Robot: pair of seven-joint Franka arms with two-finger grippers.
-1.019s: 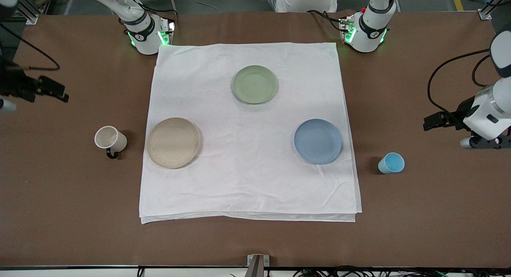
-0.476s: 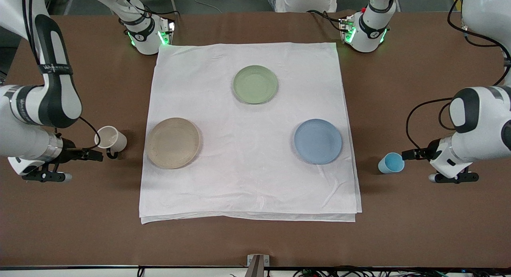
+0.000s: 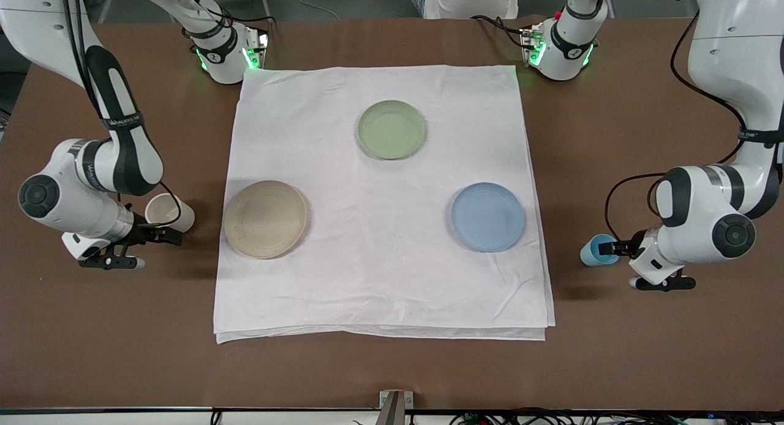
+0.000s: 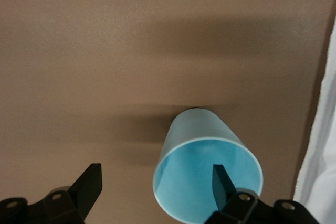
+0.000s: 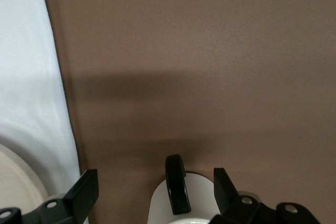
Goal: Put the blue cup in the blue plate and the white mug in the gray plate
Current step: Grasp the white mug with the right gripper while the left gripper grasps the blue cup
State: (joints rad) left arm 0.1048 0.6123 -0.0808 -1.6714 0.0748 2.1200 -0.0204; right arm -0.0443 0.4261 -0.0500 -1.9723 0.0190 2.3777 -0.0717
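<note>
Front view: neither item is placed yet. Left gripper [image 3: 603,248] is low at the blue cup [image 3: 591,252], which stands on the bare table [image 3: 392,364] off the white cloth [image 3: 380,278], toward the left arm's end. Blue plate [image 3: 488,217] sits empty on the cloth, on past the cup from that gripper. Right gripper [image 3: 168,236] is low at the white mug [image 3: 168,212], on bare table toward the right arm's end. Gray plate [image 3: 265,219] lies empty just past the mug from that gripper. A pale green plate [image 3: 392,130] is also empty, nearer the bases.

Left wrist view: left gripper [image 4: 156,182] is spread wide. One fingertip [image 4: 219,178] hangs over the blue cup's [image 4: 202,153] open mouth, the other [image 4: 90,179] is well outside the wall. Jaws straddle one wall, not closed on it.

Right wrist view: right gripper [image 5: 155,184] is also wide. The white mug [image 5: 197,195] and its dark loop handle [image 5: 177,182] sit between the fingers, with a gap on the left side only. No contact visible.

Judgement: both arms are at pre-grasp. Still left: close, lift, carry and set down, for both items.
</note>
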